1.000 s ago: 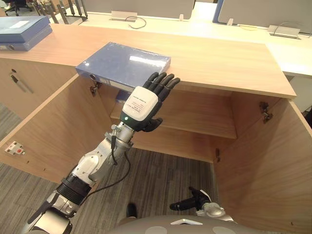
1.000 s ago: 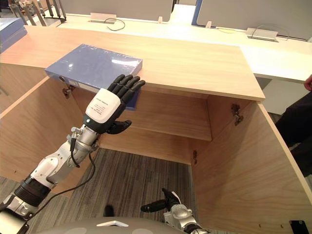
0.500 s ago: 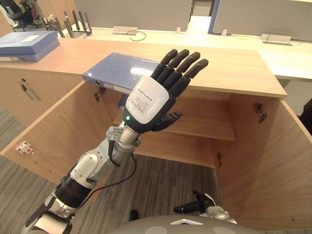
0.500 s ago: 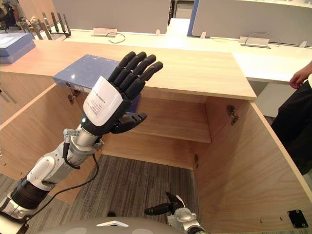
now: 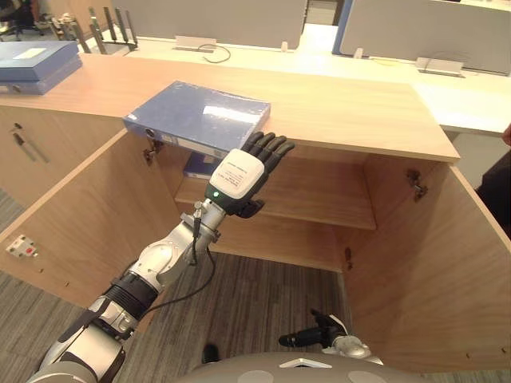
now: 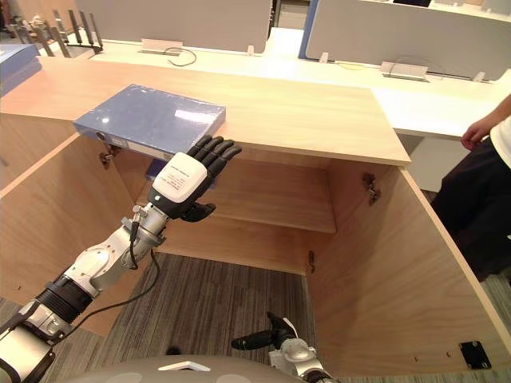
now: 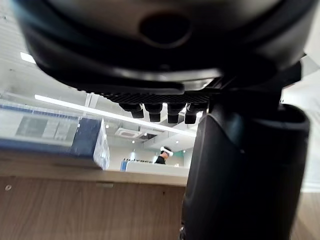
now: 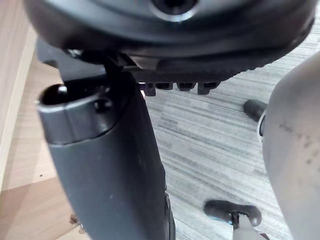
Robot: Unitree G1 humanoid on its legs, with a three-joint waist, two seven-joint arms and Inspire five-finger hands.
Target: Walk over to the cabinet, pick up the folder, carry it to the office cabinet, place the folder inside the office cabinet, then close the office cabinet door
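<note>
A flat, glossy blue folder lies on the top of the light wooden cabinet, just above and to the left of the left robot hand. Its spine, with a small round finger hole near the left end, faces the robot. The long axis runs roughly along the cabinet's front edge, slightly skewed, so the near right corner overhangs the open compartment.

The left robot hand is raised in front of the open cabinet with its white-covered back towards the head camera. Its fingers are straight, close together and pointing up and away, and the thumb sticks out below. The fingertips reach the front edge of the cabinet top beside the right end of the folder's spine. I cannot tell whether they touch it. The hand holds nothing.

Behind this hand is the wooden shelf inside the cabinet, with another blue folder on it. Both wooden doors stand wide open, one to the left of the hand and one well to its right.

The right robot hand hangs low over the grey striped carpet, well below the left one, with its fingers extended and empty.
</note>
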